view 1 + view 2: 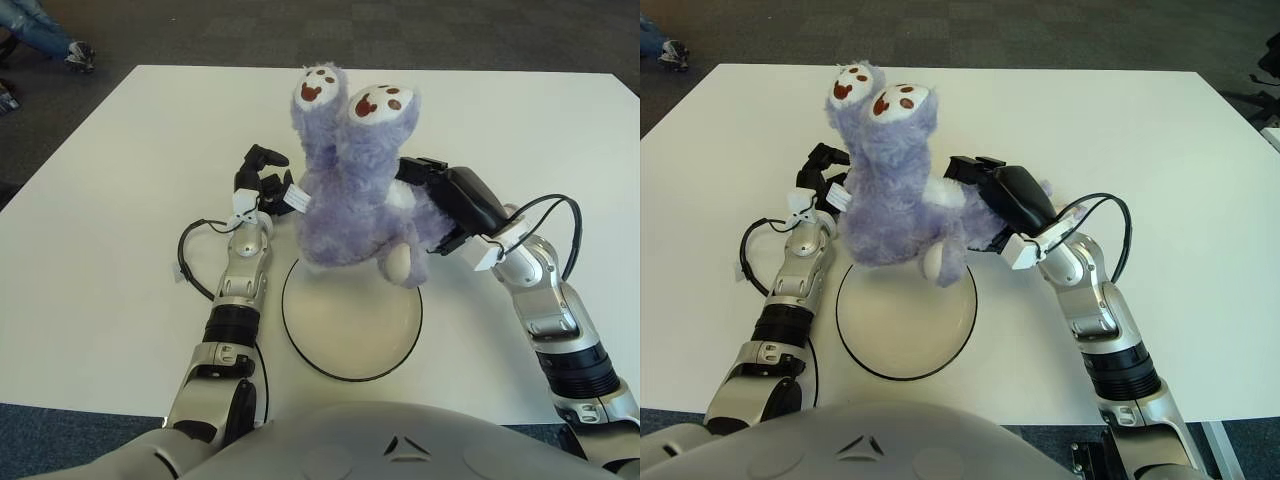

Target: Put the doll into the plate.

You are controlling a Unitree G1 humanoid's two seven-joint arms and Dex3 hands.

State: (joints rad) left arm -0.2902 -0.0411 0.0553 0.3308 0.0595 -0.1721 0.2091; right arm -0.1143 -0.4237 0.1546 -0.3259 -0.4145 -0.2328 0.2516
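Note:
A fluffy purple doll point(352, 190) hangs upside down, its two white-soled feet pointing up. My right hand point(440, 200) is shut on its side and holds it over the far rim of the white, black-rimmed plate point(352, 330). The doll's lower part covers that far edge; whether it touches the plate I cannot tell. My left hand point(265, 185) shows just left of the doll, beyond the plate's far left edge, fingers curled and holding nothing.
The white table point(110, 200) stretches wide on both sides, with dark carpet beyond its far edge. A black cable point(190, 250) loops beside my left forearm. A person's legs and shoes point(45, 30) show at the far left corner.

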